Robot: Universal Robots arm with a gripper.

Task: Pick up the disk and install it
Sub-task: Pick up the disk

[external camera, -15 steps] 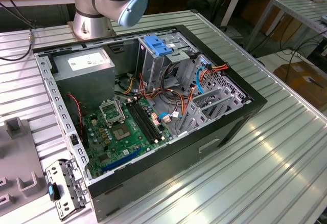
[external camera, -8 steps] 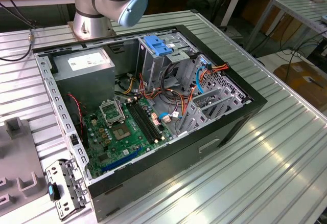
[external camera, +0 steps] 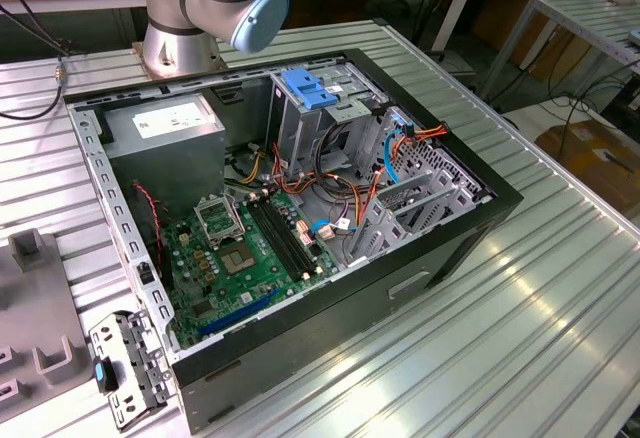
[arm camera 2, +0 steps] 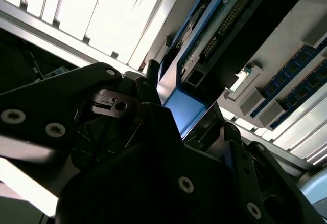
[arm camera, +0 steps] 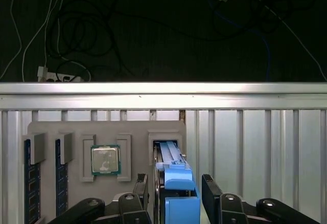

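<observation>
The disk (arm camera: 172,175) is seen standing on edge in a slot of the grey fixture tray (arm camera: 133,132), its blue rail uppermost; the gripper (arm camera: 176,193) is spread — one finger (arm camera: 141,189) on each side of the disk, with open room between pad and rail; a processor chip (arm camera: 106,160) lies beside the slot; memory sticks (arm camera: 31,175) stand farther along the tray.

In the exterior view, an open computer case (external camera: 300,208) is shown on the ribbed table (external camera: 520,298).

- The arm (external camera: 215,3) stands on its base at the far edge of the table in the exterior view.
- The gripper (arm camera: 174,196) points downward in the first wrist view.
- Its two fingers (arm camera: 211,193) stand apart, one on each side of the disk (arm camera: 173,178).
- Finger contact cannot be confirmed.
</observation>
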